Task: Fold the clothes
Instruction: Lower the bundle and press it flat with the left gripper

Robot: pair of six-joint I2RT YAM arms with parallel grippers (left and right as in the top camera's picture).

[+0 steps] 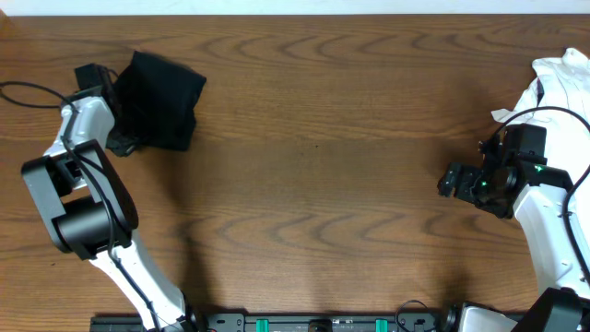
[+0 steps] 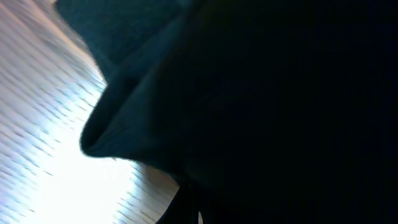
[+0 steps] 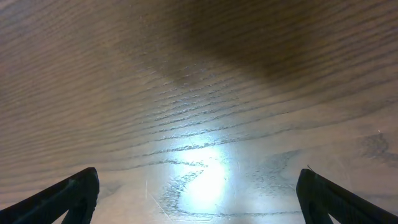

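A black garment [image 1: 159,111], folded into a rough square, lies at the table's far left. My left gripper [image 1: 118,127] is at its left edge and appears shut on it. In the left wrist view the black garment [image 2: 261,106] fills about the right two thirds of the frame and hides all but the tips of the fingers. A white garment [image 1: 560,85] lies crumpled at the far right edge. My right gripper [image 1: 454,181] is open and empty over bare wood, to the left of and below the white garment. Its two fingertips are wide apart in the right wrist view [image 3: 199,199].
The brown wooden table [image 1: 313,166] stretches between the two arms. A black cable [image 1: 28,92] loops near the left arm, another [image 1: 553,115] near the right arm. The arm bases and a rail [image 1: 313,323] sit at the front edge.
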